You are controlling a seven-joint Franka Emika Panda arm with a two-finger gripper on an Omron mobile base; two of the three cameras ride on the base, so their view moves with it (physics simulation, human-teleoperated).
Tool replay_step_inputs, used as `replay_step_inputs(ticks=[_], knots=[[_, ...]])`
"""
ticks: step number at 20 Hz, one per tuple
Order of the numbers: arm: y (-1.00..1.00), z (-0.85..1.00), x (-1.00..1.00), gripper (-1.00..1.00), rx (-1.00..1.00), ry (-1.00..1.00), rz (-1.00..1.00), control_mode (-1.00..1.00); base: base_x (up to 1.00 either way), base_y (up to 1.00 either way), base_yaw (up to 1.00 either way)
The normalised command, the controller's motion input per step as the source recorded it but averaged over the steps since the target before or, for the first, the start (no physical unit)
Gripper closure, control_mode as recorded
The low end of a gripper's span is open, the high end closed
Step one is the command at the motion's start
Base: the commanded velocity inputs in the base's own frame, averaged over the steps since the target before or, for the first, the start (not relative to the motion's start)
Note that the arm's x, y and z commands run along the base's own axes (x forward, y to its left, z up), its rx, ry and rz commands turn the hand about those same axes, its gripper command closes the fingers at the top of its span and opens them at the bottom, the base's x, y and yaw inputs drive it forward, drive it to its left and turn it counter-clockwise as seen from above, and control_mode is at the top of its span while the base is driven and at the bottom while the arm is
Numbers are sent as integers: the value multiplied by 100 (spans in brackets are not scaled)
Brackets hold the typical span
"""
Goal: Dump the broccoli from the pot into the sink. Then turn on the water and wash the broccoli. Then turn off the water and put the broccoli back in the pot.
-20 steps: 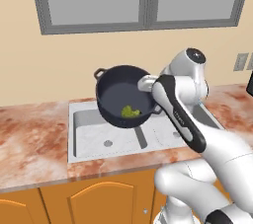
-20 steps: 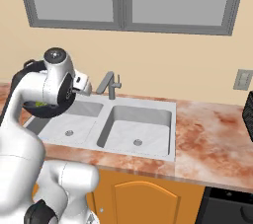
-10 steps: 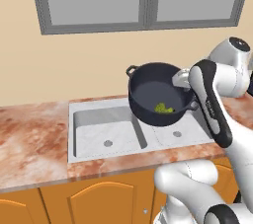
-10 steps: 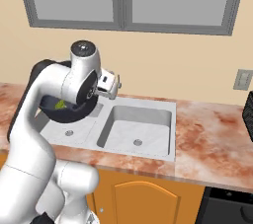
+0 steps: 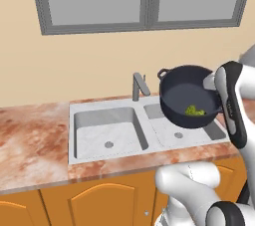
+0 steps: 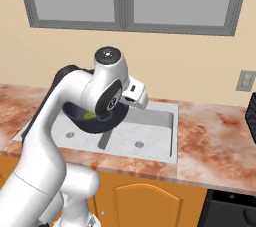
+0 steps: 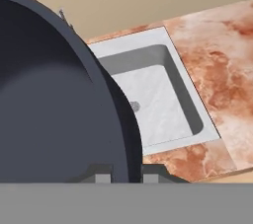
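The dark navy pot (image 5: 187, 94) hangs tilted in the air above the right basin of the pale marbled sink (image 5: 88, 121), its mouth turned toward the left base camera. The yellow-green broccoli (image 5: 195, 111) lies inside against the low wall, and it shows as the green broccoli (image 6: 90, 116) behind my arm. My gripper (image 7: 123, 176) is shut on the pot's rim, one finger on each side of the pot wall (image 7: 54, 114). In the hand view the right basin (image 7: 158, 100) with its round drain lies below. No water runs from the faucet (image 5: 139, 85).
Reddish marbled counter (image 5: 30, 138) runs on both sides of the sink. A window fills the wall behind. A wall outlet (image 6: 245, 80) and a dark appliance edge (image 6: 251, 117) stand at the far right. Orange cabinets lie below the counter.
My arm has swung the pot with the broccoli to the right, from above the left basin to above the right basin. The broccoli has stayed inside.
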Motion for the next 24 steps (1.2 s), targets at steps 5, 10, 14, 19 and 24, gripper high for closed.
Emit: replay_step_inputs(ticks=[5, 10, 14, 19, 24], knots=[[-65, 0, 5, 100, -13, 1, -10, -100, 0, 0, 0], [-56, 0, 13, 100, -14, 0, -6, -100, 0, 0, 0], [-14, 0, 41, 100, -17, 1, -6, -100, 0, 0, 0], [0, 1, 59, 100, -4, 5, -10, -100, 0, 0, 0], [-12, 2, 29, 100, -1, 1, -9, -100, 0, 0, 0]])
